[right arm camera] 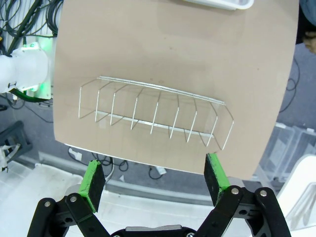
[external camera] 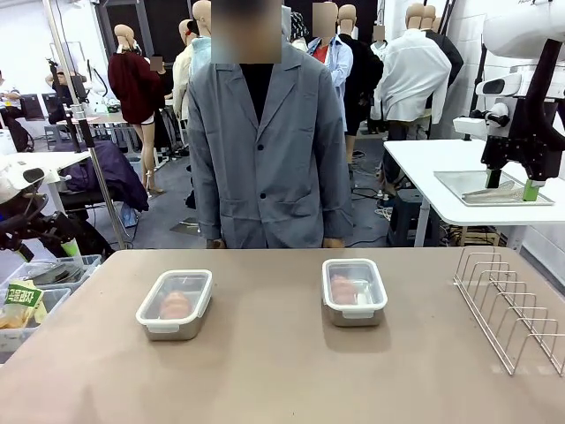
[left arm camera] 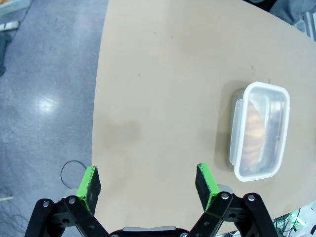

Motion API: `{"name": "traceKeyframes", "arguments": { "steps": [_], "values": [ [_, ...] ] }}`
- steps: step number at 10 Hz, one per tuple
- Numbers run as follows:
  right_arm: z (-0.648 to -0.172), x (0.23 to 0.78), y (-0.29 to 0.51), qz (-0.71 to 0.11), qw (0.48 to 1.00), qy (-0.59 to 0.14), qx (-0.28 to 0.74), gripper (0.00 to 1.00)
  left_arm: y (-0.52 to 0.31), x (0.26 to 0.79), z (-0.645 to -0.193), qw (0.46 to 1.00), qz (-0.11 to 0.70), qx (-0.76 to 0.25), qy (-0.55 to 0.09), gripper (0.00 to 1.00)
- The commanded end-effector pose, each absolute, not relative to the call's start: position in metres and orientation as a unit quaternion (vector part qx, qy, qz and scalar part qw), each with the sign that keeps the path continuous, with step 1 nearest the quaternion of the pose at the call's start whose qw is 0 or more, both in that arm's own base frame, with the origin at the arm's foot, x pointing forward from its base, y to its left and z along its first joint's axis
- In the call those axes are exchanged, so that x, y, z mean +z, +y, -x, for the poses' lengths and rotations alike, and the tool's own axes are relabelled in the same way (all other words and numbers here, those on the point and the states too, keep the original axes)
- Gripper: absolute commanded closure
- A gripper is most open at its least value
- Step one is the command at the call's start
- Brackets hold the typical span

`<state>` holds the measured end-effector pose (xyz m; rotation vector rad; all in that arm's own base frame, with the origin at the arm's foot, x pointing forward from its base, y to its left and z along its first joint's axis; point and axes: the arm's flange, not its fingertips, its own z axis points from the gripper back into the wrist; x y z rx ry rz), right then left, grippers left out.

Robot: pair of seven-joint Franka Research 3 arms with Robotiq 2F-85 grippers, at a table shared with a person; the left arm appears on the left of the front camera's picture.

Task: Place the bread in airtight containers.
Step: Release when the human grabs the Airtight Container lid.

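Two steel airtight containers stand on the brown table, one left of centre (external camera: pixel 175 303) and one right of centre (external camera: pixel 354 291). Each has its clear lid on and a golden-brown piece of bread inside (external camera: pixel 175 306) (external camera: pixel 342 289). In the left wrist view my left gripper (left arm camera: pixel 148 185) is open and empty, high above the table's edge. The lidded container (left arm camera: pixel 259 131) with its bread (left arm camera: pixel 251 132) lies well off to its right. My right gripper (right arm camera: pixel 155 180) is open and empty too, held high above the table's side edge (external camera: pixel 512 181).
A wire rack (external camera: pixel 512 305) (right arm camera: pixel 155 111) stands at the table's right side, below my right gripper. A person in a grey coat (external camera: pixel 269 141) stands at the far edge, hands down. Plastic bins (external camera: pixel 35 296) sit left of the table.
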<state>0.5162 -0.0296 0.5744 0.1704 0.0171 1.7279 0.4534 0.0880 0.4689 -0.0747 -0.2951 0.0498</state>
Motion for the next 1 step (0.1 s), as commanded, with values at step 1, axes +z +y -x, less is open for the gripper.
{"name": "traceKeyframes", "arguments": {
  "steps": [1],
  "values": [
    [-0.5146, 0.5741, -0.0300, -0.078, 0.644, 0.009, 0.761, 0.00, 0.0879, 0.4696, -0.4529, 0.988, 0.039, 0.034, -0.148, 0.00]
  ]
}}
